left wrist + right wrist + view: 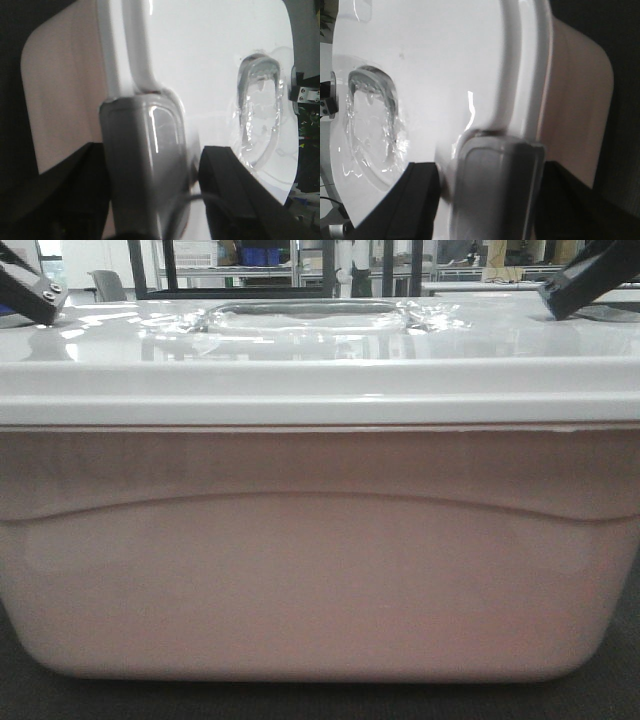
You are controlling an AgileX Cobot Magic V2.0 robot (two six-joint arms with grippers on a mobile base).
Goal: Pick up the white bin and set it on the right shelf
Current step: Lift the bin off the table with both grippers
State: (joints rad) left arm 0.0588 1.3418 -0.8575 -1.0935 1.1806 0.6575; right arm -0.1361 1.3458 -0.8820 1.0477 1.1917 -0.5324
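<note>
1. Across the front view, white bin (320, 580) seen broadside and close up, dark surface (320, 702) below; glossy lid (320, 360) seated, recessed grip (305, 315) at its centre.
2. At the bin's left end, left hand (155, 150) closed to the width of a grey latch (145, 175), one black finger pressed against each side.
3. At the right end, right hand (487, 170) clamped likewise on the matching grey clip (495, 195).
4. Far behind the lid, blue crates (260, 255), small and blurred.

white bin (320, 570) ends cropped, shelves (215, 262) (background) blurred
</note>
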